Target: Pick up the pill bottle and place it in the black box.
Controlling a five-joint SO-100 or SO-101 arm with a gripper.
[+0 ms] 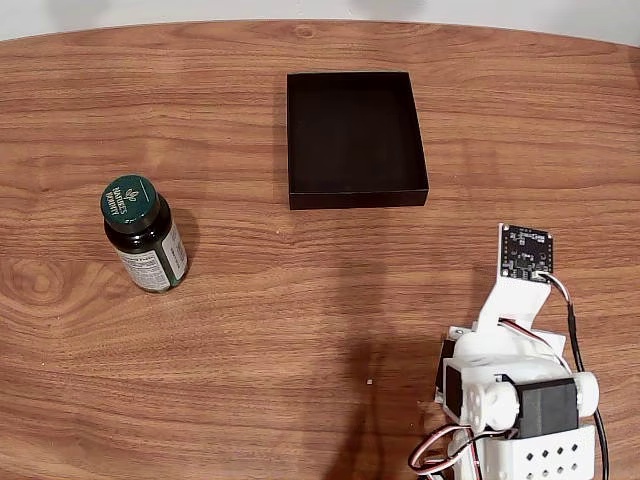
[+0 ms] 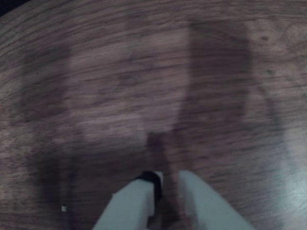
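The pill bottle point(image 1: 143, 232), dark green with a lettered cap and a white-and-green label, stands upright at the left of the wooden table in the fixed view. The black box point(image 1: 355, 138), a shallow square tray, lies at the far centre with nothing in it. My white arm point(image 1: 510, 385) is folded at the lower right, far from both, with its fingers tucked under it. In the blurred wrist view my gripper point(image 2: 169, 179) hangs low over bare wood, its white fingers point(image 2: 139, 201) close together with nothing between them.
The wooden table point(image 1: 300, 330) is wide and bare between the bottle, the box and the arm. Its curved far edge point(image 1: 150, 28) meets a pale wall. Cables point(image 1: 580, 340) loop beside the arm at the lower right.
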